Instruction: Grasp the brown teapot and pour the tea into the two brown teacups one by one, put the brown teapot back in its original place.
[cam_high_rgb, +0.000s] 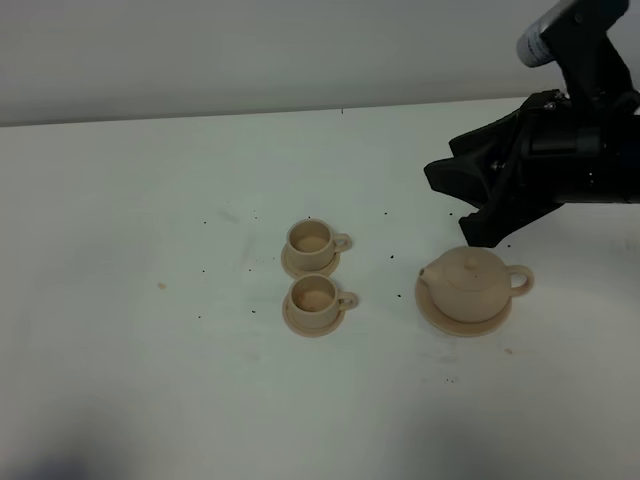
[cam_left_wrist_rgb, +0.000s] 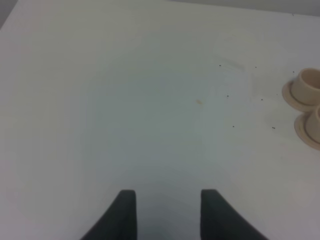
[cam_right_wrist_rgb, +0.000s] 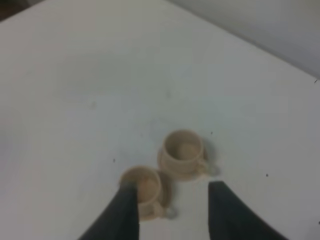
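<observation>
Both my pincers stand wide apart and empty while the brown teapot (cam_high_rgb: 468, 283) sits on its plate (cam_high_rgb: 500, 318).

My right pincer (cam_high_rgb: 452, 208) hangs above the tabletop (cam_high_rgb: 120, 250) just behind the teapot, clear of its lid, with its 2 dark fingers (cam_right_wrist_rgb: 225, 215) spread and nothing between them. Past those fingers my right wrist camera shows the 2 cups, blurred. My left pincer (cam_left_wrist_rgb: 168, 192) is equally spread over bare tabletop, gripping nothing, with the cups at the edge of its wrist view. The far teacup (cam_high_rgb: 311, 238) and the near teacup (cam_high_rgb: 315, 295) stand upright, 1 right beside the other, each on its own saucer (cam_high_rgb: 296, 322), to the left of the teapot, whose spout points toward them.
</observation>
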